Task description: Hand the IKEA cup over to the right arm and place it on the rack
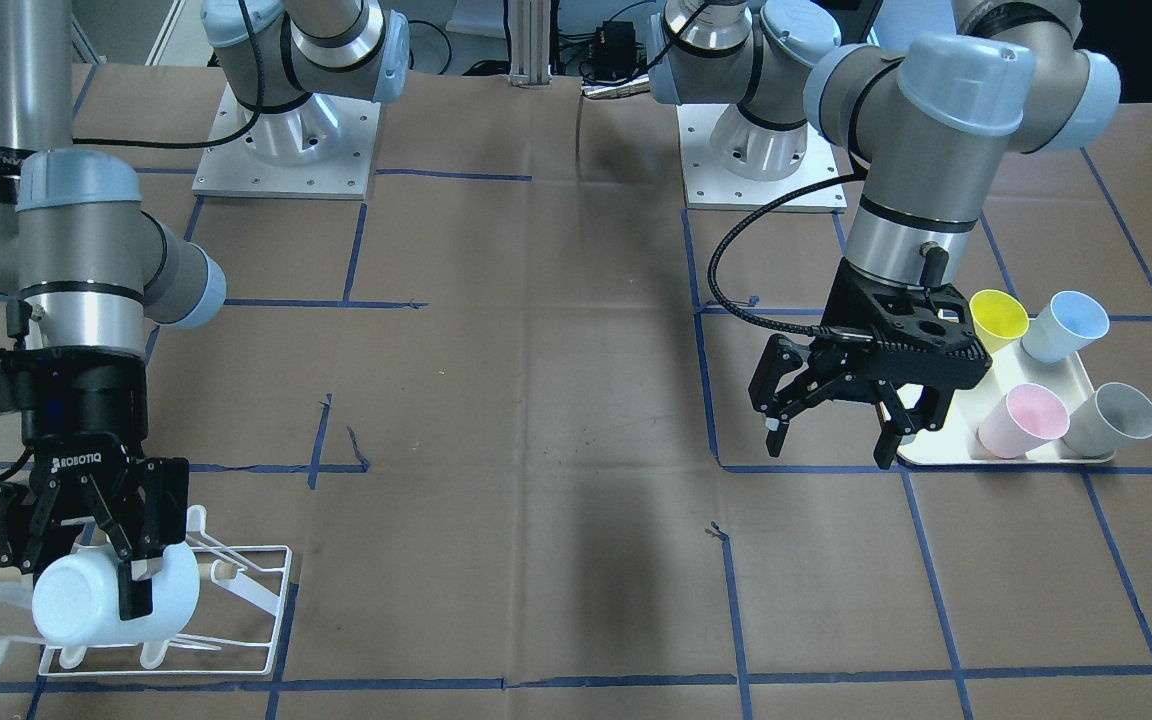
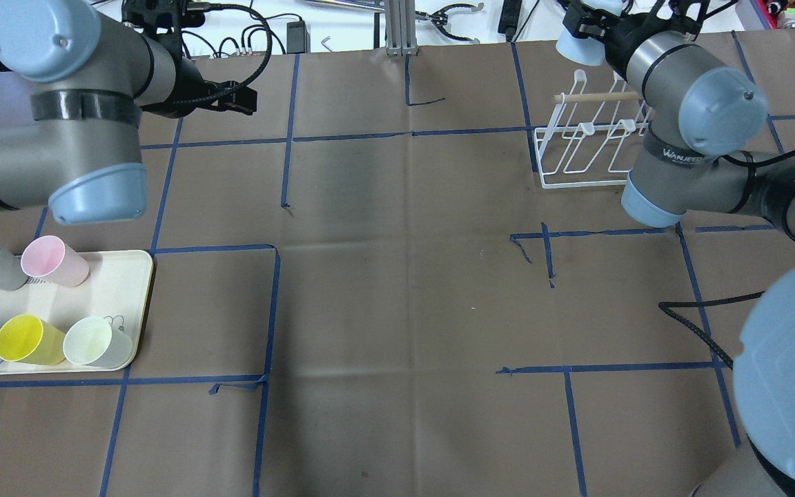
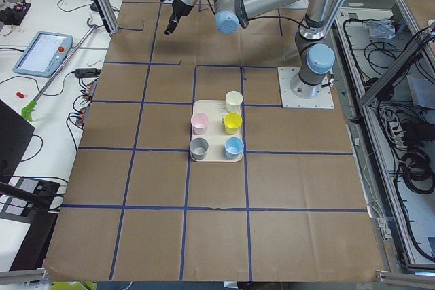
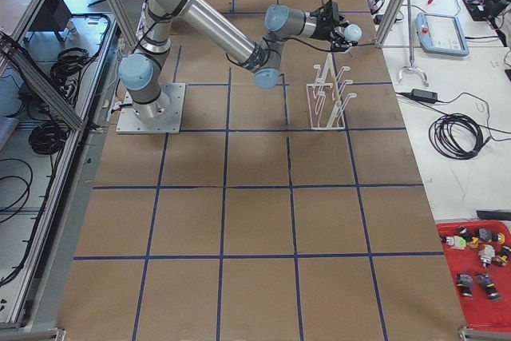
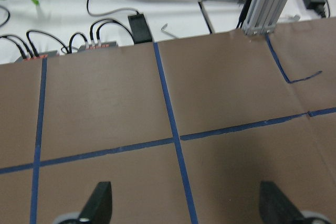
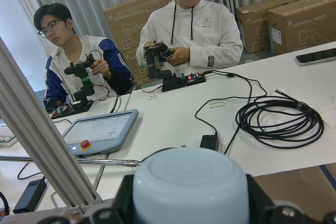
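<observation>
Exterior front-facing shows my right gripper (image 1: pixel 86 580) clamped on the pale IKEA cup (image 1: pixel 71 612), held upside down just over the rack (image 1: pixel 258 600), while my left gripper (image 1: pixel 831 445) hangs spread wide and empty beside the tray (image 1: pixel 996 459) of spare cups. Overhead exterior puts that cup by the rack's far end, near the dowel bar (image 2: pixel 597 98). Right wrist-mounted shows the cup's base in my grip, so I judge the hand-over done and placing in hand: next I must line its mouth up over a prong, lower, then let go.

The pale cup (image 1: pixel 101 605) hangs upside down in right tool (image 1: pixel 86 578) above rack (image 2: pixel 580 129).
</observation>
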You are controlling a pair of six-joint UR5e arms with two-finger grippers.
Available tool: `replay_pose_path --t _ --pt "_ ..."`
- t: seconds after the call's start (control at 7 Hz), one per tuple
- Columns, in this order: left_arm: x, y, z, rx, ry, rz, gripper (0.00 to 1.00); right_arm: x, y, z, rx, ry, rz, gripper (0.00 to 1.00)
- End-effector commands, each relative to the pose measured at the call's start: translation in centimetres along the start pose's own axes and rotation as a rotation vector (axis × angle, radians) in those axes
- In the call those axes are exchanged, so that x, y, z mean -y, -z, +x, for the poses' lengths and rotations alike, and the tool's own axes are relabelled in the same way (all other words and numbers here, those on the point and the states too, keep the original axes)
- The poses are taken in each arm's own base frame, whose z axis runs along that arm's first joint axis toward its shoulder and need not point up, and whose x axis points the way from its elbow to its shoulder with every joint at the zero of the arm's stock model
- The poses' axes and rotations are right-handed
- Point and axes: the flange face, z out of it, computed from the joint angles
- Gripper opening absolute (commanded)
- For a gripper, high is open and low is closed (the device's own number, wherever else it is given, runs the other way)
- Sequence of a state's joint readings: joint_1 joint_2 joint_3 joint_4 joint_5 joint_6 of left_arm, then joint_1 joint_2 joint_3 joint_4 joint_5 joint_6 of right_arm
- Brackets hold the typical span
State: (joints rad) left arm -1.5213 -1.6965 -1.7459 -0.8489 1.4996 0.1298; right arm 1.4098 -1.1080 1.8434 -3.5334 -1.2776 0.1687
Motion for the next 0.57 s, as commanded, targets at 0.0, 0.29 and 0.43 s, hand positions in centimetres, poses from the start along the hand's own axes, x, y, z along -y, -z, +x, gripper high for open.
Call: replay_pose_path --t 0.0,0.29,0.43 --pt "-0.7 5.3 0.9 0.006 0.057 -0.241 0.99 -0.7 -2.8 1.2 -0.003 0.114 -0.002 0.19" --pt "-3.8 9.9 1.1 0.049 0.068 -0.312 0.99 -2.4 -4.7 2.2 -0.008 0.109 -0.03 0.19" --pt "-4.0 10.6 1.2 0.048 0.068 -0.302 0.99 -2.5 -4.8 2.2 -0.008 0.108 -0.033 0.19"
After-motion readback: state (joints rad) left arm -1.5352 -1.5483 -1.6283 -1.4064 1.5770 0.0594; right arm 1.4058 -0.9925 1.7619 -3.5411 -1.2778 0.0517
